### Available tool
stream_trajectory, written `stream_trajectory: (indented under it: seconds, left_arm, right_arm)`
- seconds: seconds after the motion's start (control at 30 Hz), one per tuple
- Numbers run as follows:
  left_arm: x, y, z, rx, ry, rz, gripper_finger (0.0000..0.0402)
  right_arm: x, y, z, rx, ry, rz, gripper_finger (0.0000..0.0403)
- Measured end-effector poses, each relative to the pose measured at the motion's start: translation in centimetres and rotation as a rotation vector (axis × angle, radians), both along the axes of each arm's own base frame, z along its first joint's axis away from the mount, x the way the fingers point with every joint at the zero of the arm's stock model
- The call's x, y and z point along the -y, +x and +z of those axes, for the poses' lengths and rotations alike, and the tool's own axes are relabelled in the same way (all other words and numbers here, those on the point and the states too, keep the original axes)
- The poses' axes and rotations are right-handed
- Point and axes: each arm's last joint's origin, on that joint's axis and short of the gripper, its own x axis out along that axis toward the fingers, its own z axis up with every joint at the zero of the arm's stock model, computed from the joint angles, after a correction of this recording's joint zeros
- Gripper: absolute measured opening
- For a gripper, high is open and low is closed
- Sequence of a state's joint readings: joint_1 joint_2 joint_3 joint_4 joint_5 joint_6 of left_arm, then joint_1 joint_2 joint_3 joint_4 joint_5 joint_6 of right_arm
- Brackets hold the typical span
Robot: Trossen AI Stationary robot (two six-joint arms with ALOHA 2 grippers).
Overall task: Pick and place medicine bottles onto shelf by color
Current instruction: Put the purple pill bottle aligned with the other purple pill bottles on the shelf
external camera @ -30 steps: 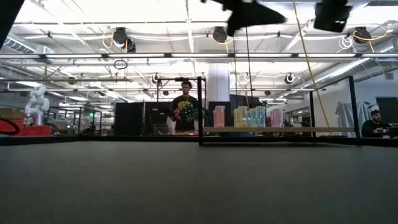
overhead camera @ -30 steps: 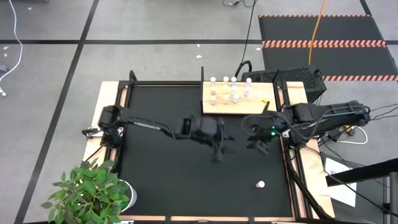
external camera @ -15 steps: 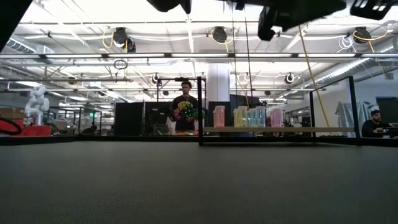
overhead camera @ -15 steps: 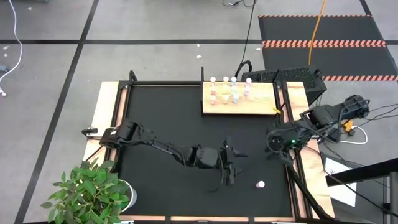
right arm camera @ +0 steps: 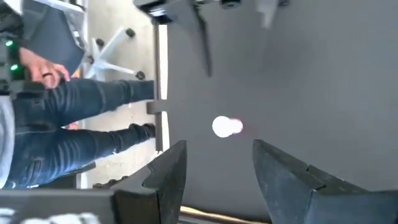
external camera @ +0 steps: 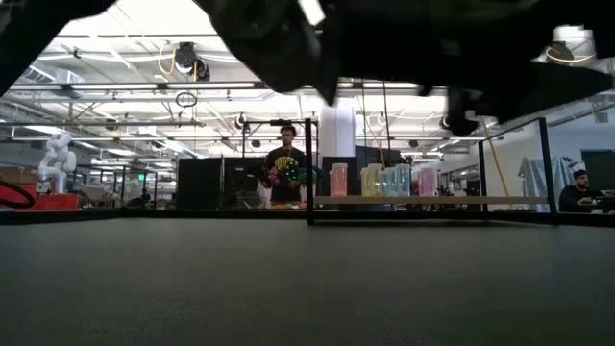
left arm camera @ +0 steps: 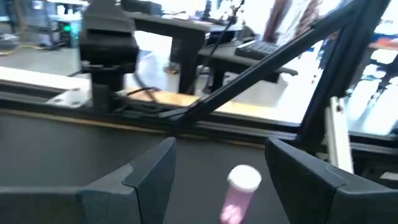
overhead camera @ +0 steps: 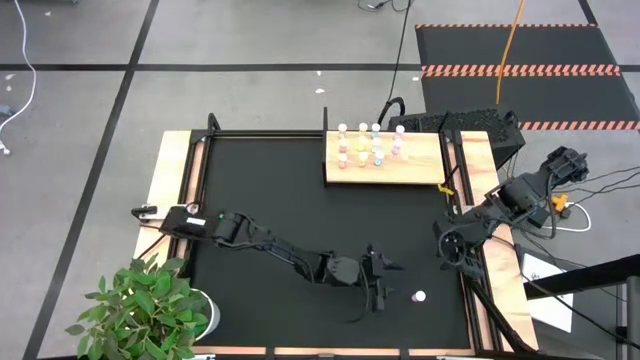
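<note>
A pink bottle (overhead camera: 419, 297) with a white cap stands alone on the black worktop (overhead camera: 260, 200) near its front right corner. The left tool (overhead camera: 382, 283), fingers spread open and empty, sits low just beside it. The right tool (overhead camera: 450, 247), also open, hangs near the right edge. Other bottles (overhead camera: 368, 145) stand on the shelf (overhead camera: 420, 165).

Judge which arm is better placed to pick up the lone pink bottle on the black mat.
Left. Its open hand sits just beside the small white-capped pink bottle, which stands framed between its fingers in the left wrist view. The right hand, also open, hangs by the mat's right edge, farther off.
</note>
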State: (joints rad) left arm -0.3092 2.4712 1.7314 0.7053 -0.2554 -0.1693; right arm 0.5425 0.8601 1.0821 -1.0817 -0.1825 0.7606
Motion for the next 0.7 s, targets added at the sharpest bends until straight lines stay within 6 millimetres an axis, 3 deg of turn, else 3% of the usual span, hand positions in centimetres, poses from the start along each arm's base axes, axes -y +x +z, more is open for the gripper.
stream_trajectory:
  seconds: [0.2,0.37,0.7]
  left_arm:
    - [1.1,2.5,-1.4,-0.043,0.038,-0.099,0.0248]
    - [1.5,3.3,-3.3,-0.125,0.04,-0.104,0.0248]
    - [1.5,4.3,-6.0,-0.088,0.018,-0.178,0.0249]
  right_arm:
    - [-0.6,-0.2,-2.2,-0.111,0.003,-0.042,0.0175]
    - [-1.3,-0.5,-3.4,-0.157,0.018,-0.055,0.0175]
    - [-1.8,-0.6,-3.7,-0.173,0.044,-0.06,0.0176]
